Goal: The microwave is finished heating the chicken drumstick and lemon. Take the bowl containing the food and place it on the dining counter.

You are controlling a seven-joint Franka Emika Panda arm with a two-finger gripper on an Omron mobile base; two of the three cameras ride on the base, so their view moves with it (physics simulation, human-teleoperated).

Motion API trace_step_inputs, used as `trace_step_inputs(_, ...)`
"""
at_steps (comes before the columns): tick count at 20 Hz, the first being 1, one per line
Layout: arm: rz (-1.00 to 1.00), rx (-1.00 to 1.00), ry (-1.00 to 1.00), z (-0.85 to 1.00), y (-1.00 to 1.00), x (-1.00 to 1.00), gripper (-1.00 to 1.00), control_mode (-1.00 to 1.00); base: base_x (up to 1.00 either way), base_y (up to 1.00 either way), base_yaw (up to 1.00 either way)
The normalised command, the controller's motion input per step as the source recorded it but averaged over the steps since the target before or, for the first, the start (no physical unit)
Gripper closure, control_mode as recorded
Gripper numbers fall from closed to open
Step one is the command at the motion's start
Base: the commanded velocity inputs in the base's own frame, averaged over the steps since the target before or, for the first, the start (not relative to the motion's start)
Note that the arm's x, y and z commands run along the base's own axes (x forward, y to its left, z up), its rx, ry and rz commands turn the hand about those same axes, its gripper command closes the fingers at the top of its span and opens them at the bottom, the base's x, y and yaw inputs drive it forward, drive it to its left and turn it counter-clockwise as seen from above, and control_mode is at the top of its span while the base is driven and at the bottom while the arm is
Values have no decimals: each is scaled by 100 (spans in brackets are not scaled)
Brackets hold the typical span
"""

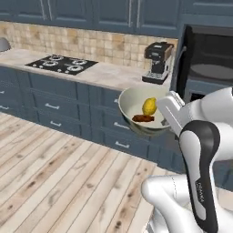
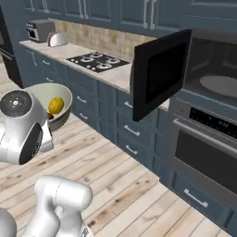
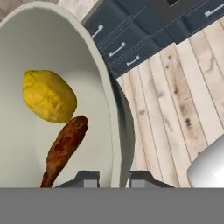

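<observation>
My gripper (image 3: 113,179) is shut on the right rim of the cream bowl (image 3: 52,39), one fingertip inside the wall and one outside. In the bowl lie the yellow lemon (image 3: 49,96) and the reddish-brown chicken drumstick (image 3: 65,146), touching each other. In the left base view the bowl (image 1: 132,102) hangs in the air in front of the blue drawers, tilted toward the camera, with the lemon (image 1: 149,106) and drumstick (image 1: 143,118) inside and the gripper (image 1: 163,119) at its right rim. The microwave (image 2: 217,74) stands open, its dark door (image 2: 159,78) swung out left. The dining counter is out of view.
Behind the bowl runs the stove counter with a black cooktop (image 1: 61,63) and a coffee machine (image 1: 158,61). A silver-fronted oven (image 2: 208,148) sits under the microwave. Wooden floor (image 1: 54,173) spreads to the left and below the bowl.
</observation>
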Motion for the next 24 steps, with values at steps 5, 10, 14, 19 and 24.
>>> trace_step_inputs(5, 0, 0, 0, 0, 0, 0, 100, 100, 0, 74, 83)
trace_step_inputs(10, 0, 0, 0, 0, 0, 0, 100, 100, 24, 62, 78)
trace_step_inputs(14, 0, 0, 0, 0, 0, 0, 100, 100, 58, 57, 64)
trace_step_inputs(19, 0, 0, 0, 0, 0, 0, 100, 100, 95, 39, 42)
trace_step_inputs(24, 0, 0, 0, 0, 0, 0, 100, 100, 49, 98, 42)
